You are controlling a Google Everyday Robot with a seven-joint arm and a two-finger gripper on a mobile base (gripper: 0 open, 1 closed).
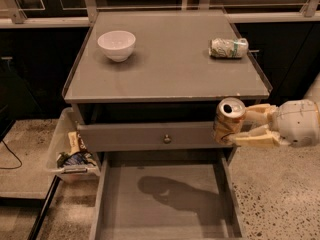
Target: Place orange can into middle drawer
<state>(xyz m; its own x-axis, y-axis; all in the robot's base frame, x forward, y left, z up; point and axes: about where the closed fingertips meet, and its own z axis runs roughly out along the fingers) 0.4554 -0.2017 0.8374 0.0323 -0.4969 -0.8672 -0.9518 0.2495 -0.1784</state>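
My gripper (239, 126) comes in from the right edge and is shut on the orange can (228, 120), holding it upright by its side. The can is orange-gold with a silver top and pull tab. It hangs in the air in front of the cabinet's right front corner, level with the closed drawer front with the round knob (166, 139). Below it, the middle drawer (165, 204) is pulled out, a wide shallow grey tray with nothing on its floor but the arm's shadow. The can is above the drawer's right wall.
A white bowl (116, 45) stands on the cabinet top (165, 74) at the back left. A white-and-green dented can (228, 48) lies on its side at the back right. A clear bin (70, 151) of snack packets sits on the floor left of the cabinet.
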